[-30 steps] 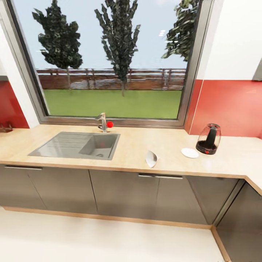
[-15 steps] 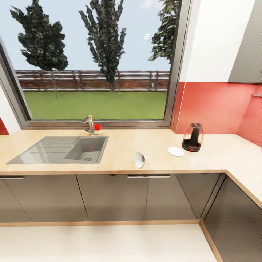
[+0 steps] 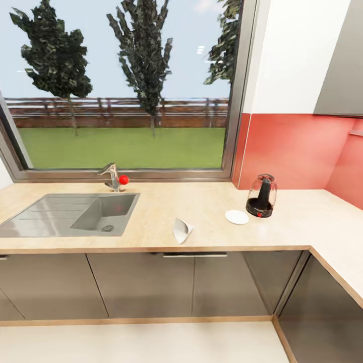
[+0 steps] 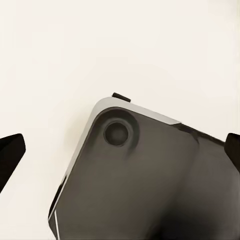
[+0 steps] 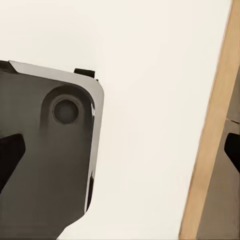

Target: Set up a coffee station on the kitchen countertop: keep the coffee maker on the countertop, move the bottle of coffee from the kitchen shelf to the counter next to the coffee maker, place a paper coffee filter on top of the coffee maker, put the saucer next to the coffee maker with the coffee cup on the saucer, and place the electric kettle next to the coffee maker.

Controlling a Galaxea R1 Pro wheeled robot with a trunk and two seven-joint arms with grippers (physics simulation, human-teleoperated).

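While the paper coffee filter (image 3: pixel 181 230) lies tipped on its side near the front edge of the kitchen countertop (image 3: pixel 201 199), the robot stands back on the floor, so the step in hand looks like the approach to the counter. To the filter's right sit the saucer (image 3: pixel 237 217) and, just beside it, the electric kettle (image 3: pixel 261 195), close to the red wall in the corner; to the left are the sink (image 3: pixel 75 214) and its tap (image 3: pixel 112 176) under the big window (image 3: pixel 126 85). Each wrist view looks down at the pale floor (image 4: pixel 60 60) and a dark corner of the robot's base (image 4: pixel 145 185). The left gripper (image 4: pixel 120 155) has its fingertips wide apart at the frame edges with nothing between them, and the right gripper (image 5: pixel 120 150) is likewise spread and empty. To do this well, I would roll in square to the counter, stop short of the cabinet doors (image 3: pixel 146 285), and only then raise an arm toward the light, easily crushed filter.
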